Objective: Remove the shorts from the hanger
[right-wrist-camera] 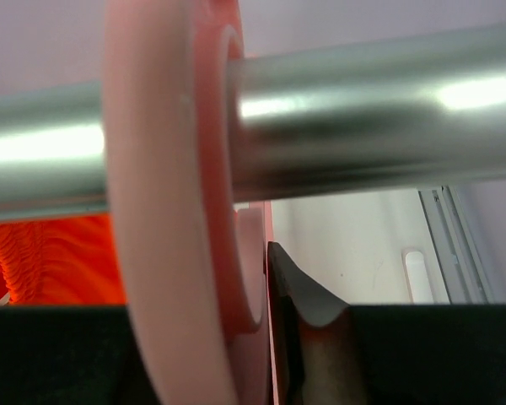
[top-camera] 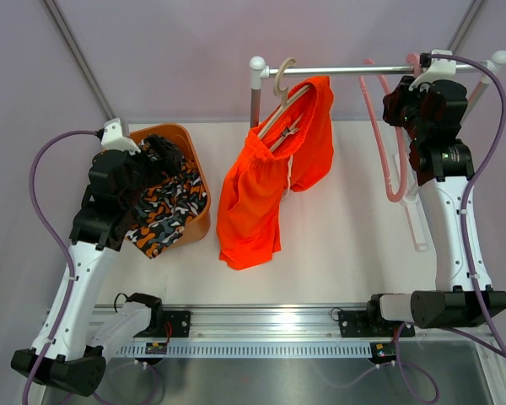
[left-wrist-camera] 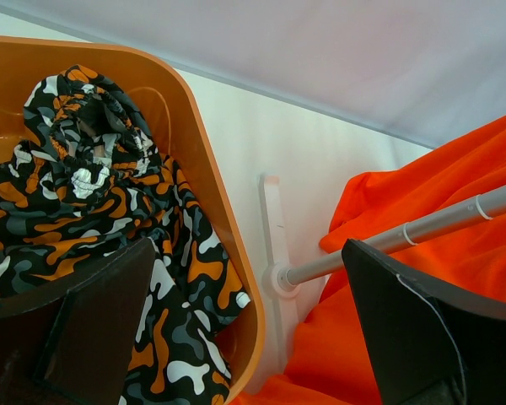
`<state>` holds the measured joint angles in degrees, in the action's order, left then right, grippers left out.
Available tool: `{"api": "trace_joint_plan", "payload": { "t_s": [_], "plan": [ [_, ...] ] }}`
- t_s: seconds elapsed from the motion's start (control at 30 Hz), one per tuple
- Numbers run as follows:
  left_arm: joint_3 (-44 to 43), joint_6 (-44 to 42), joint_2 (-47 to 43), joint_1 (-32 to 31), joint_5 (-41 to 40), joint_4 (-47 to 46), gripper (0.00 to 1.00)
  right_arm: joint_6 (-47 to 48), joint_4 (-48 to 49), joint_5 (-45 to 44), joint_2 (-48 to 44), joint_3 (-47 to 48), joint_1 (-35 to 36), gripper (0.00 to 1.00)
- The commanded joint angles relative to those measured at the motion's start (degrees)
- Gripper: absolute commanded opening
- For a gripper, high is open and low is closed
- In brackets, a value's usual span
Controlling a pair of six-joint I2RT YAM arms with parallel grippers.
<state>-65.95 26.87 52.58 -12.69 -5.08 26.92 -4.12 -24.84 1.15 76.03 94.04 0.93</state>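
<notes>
Left hand [left-wrist-camera: 249,263]: fingers spread wide, nothing between them. It hangs over an orange bin [top-camera: 194,139] that stands out past the left end of the rail [top-camera: 346,70] and nearer the arm bases.

Right hand [top-camera: 398,103]: up at the rail near its right end, against the hook of a bare pink hanger [top-camera: 396,169]. In the right wrist view the hook covers the gap between the fingers. Whether they are clamped on the hanger cannot be told.

Patterned shorts [top-camera: 164,215]: off any hanger, heaped in the bin and spilling over its near rim. This pair looks finished.

Orange shorts [top-camera: 253,202]: not yet removed. They hang from a beige hanger [top-camera: 282,93] hooked on the rail close to its left end.

- Their long axis runs from the rail down and toward the arm bases.
- The lower hem lies on the desk [top-camera: 346,245].
- They sit between the two arms. The cloth is just to the right of the free left hand, past the bin wall. The beige hanger's hook is leftward along the rail from the right hand.

Judgement: the left hand is better placed for the cloth, and the right hand for steadying the hanger at rail height.

Room: bare desk lies under the rail's middle and right span. Approach from the left is crowded by the bin and the rail's left post.
</notes>
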Motion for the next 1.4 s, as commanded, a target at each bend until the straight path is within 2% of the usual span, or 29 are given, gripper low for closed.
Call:
{"api": "trace_joint_plan", "payload": {
  "t_s": [0.0,0.3,0.53,0.93,1.07,1.13,1.37],
  "plan": [
    [0.21,-1.03,-0.46,-0.23,0.69,-2.31,0.99,-0.98,-0.91,1.22,-1.32,1.15,-0.40,0.29],
    [0.39,-1.03,-0.37,-0.23,0.60,-2.31,0.99,-1.24,-1.18,1.40,-2.73,0.88,-0.40,0.45],
    [0.47,-1.03,-0.46,-0.23,0.60,-2.39,0.99,-1.77,-2.05,1.49,-3.87,0.97,-0.40,0.53],
    [0.47,-1.12,-0.37,-0.41,0.69,-2.31,0.99,-4.31,-8.81,-7.73,-9.22,2.02,-0.40,0.72],
    [0.56,-1.12,-0.46,-0.67,0.78,-2.31,0.99,-6.42,-15.13,-11.61,-11.25,4.31,-0.40,0.76],
    [0.56,-1.21,-0.54,-0.85,0.78,-2.22,0.99,-7.56,-16.72,-11.26,-13.26,5.01,-0.40,0.77],
    [-0.05,-1.56,-0.81,-1.20,0.16,-1.43,0.99,-10.90,-26.39,1.12,-15.38,11.51,1.00,0.73]
  ]
}}
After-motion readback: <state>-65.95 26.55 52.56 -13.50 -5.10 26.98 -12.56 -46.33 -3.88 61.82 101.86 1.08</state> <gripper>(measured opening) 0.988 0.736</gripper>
